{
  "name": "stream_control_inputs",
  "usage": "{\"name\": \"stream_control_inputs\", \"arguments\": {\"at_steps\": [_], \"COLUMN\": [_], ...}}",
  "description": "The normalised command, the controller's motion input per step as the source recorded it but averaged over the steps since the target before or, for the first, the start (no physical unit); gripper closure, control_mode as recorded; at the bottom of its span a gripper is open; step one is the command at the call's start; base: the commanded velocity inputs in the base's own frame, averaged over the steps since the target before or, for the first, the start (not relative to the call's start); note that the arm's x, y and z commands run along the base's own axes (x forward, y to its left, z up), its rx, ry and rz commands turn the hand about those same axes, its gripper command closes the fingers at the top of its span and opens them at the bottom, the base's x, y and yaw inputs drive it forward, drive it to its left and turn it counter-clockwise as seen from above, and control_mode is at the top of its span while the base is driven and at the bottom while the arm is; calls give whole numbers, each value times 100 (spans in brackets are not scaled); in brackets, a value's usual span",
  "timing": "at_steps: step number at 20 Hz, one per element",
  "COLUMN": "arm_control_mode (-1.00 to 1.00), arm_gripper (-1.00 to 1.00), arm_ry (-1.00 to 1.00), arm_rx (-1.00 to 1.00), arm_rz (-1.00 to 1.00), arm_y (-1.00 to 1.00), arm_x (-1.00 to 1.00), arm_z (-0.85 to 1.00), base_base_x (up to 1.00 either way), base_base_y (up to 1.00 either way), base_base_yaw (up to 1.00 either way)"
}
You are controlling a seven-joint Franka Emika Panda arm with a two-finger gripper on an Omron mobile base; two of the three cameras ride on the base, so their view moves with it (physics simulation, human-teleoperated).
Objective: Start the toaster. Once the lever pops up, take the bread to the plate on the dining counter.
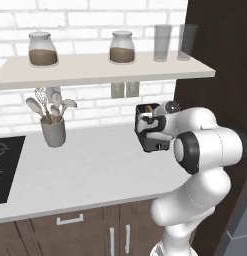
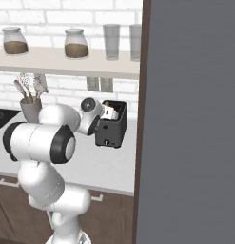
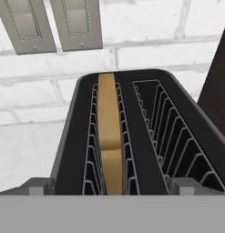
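The dark toaster (image 1: 156, 141) (image 2: 111, 128) stands at the back right of the pale worktop, against the brick wall. In the hand view I look down into its two top slots (image 3: 145, 136). A tan slice of bread (image 3: 108, 136) stands on edge in the left slot, and the right slot is empty. My gripper (image 3: 111, 189) (image 1: 149, 119) (image 2: 108, 113) hovers just above the toaster, open, with one fingertip (image 3: 38, 186) at the toaster's left edge and the other over the right slot. The plate and the dining counter are out of view.
A grey utensil crock (image 1: 53, 131) stands on the worktop (image 1: 95, 170) to the left, with a black cooktop (image 1: 5, 167) beyond it. A shelf (image 1: 95, 70) with jars and glasses hangs overhead. A dark tall cabinet (image 1: 220, 60) flanks the toaster's right. Wall switches (image 3: 54, 22) sit behind the toaster.
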Motion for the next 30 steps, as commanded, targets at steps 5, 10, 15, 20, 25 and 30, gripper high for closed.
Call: {"name": "stream_control_inputs", "arguments": {"at_steps": [5, 10, 15, 20, 25, 30], "arm_control_mode": [-100, -100, -100, -100, -100, -100], "arm_gripper": [-100, -100, -100, -100, 100, 100], "arm_ry": [0, 0, 0, -2, -7, -13], "arm_rx": [0, 0, 0, 0, 0, 0], "arm_rz": [-4, -5, -3, -1, 0, 0], "arm_y": [-2, -2, 0, 0, 0, 0], "arm_x": [37, 34, 26, 15, 0, -1], "arm_z": [-1, -8, -16, -9, -2, 0], "base_base_x": [0, 0, 0, 0, 0, 0], "base_base_y": [0, 0, 0, 0, 0, 0], "base_base_yaw": [0, 0, 0, 0, 0, 0]}}
